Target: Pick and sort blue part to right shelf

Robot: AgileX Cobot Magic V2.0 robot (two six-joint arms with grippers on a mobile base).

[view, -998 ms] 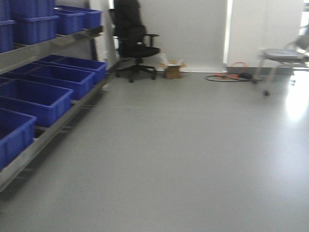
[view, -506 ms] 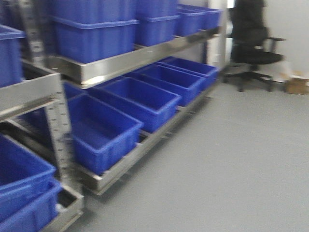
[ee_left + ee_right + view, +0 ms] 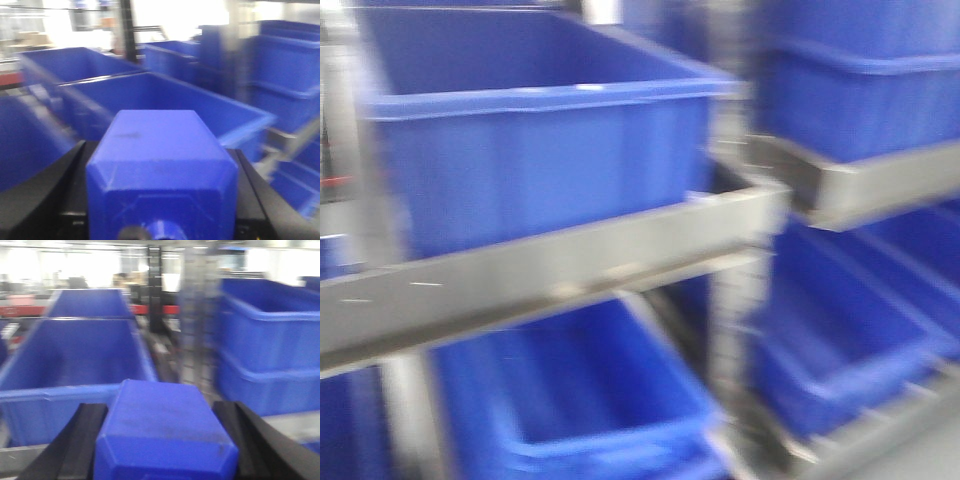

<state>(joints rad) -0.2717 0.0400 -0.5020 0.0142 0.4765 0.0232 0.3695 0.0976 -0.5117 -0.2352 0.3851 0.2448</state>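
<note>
**Carrying stage: both pincers loaded, rack close ahead**

Front-facing view: everything smears with motion blur. The right shelf [image 3: 550, 270] fills the frame, its flat steel front rail crossing from the left edge to an upright post [image 3: 730, 330]. A large blue bin [image 3: 540, 150] sits above that rail and a lower bin [image 3: 580, 410] below it. I cannot see either floor well enough to say what lies inside. A neighbouring rack section [image 3: 870, 185] with more blue bins stands just beside the post. Neither arm shows here.

Left wrist view: my left pincer [image 3: 160, 200] is closed around a blue part [image 3: 160, 150], with the black fingers [image 3: 45, 200] pressed against its sides. An open bin [image 3: 170, 95] lies ahead of the part, and what I see of its inside looks bare.

Right wrist view: my right pincer [image 3: 165, 440] grips a second blue part [image 3: 165, 420] the same way. A wide bin [image 3: 60, 390] lies ahead, with stacked bins [image 3: 270, 340] and a perforated post [image 3: 197, 315] to one side.

I judge the picking done and the placing not yet begun. The next move calls for a steady base, then carrying one part over a bin's near rim and opening above its floor. The rail, the raised rims and the posts are what I could clip.
</note>
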